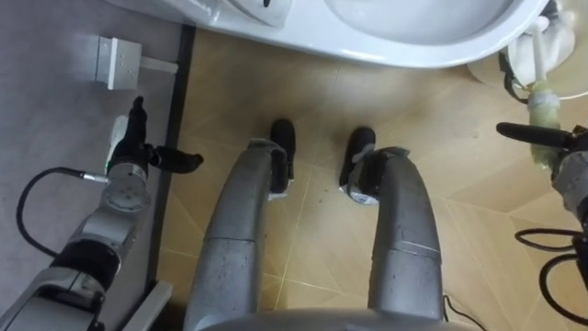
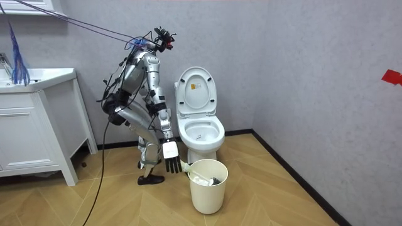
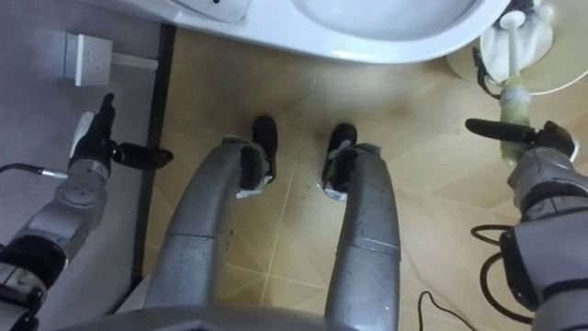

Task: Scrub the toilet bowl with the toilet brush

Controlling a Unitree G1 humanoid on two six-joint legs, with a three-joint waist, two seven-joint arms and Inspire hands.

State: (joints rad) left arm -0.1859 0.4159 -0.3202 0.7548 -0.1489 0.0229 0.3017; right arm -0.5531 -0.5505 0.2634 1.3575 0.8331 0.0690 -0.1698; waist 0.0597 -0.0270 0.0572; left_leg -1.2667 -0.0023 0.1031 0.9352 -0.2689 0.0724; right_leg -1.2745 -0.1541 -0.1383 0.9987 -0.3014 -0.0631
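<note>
Right robot hand (image 3: 544, 147) uncurled, thumb across toilet brush handle (image 3: 514, 105).

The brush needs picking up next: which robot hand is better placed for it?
Right. The right robot hand is next to the brush handle rising from the bin; the left robot hand hangs by the wall on the far side.

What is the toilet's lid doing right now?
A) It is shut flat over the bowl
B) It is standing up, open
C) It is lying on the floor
B: in the room view the toilet has its lid standing upright against the wall, with the bowl open below it.
</note>
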